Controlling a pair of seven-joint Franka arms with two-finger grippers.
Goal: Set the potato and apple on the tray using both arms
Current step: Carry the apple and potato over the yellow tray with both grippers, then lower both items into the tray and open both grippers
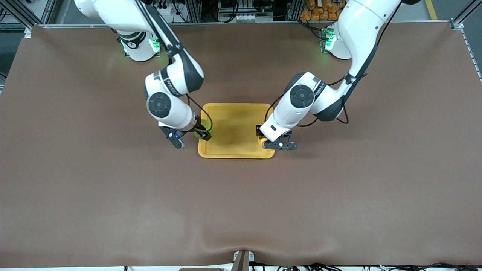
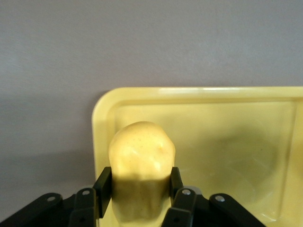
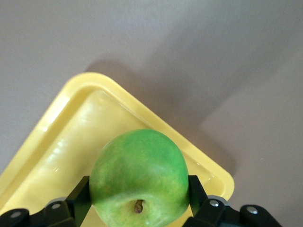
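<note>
While both arms lean in over the middle of the brown surface (image 1: 75, 169), the yellow tray (image 1: 235, 130) lies between them at its centre, its floor bare except for a dull shadow. The right pincer (image 1: 191, 137) hangs over the tray's rim at the tray's nine o'clock, toward the right arm's end, its fingers (image 3: 78, 196) pinching the green apple (image 3: 138, 178) from both sides; the stem dimple shows in the right wrist view, with a tray corner (image 3: 71, 137) beneath it. The left pincer (image 1: 268, 140) sits over the tray's corner at about four o'clock, toward the left arm's end, and is clamped on the yellow potato (image 2: 141, 168), which stands up between the black fingers (image 2: 103, 185) above the tray's corner (image 2: 106, 111). The brown mat covers the whole surface and puckers slightly along its six o'clock edge. Up at twelve o'clock stand the two arm bases with green lights, metal framing, cables, and a heap of orange items (image 1: 320, 9).
</note>
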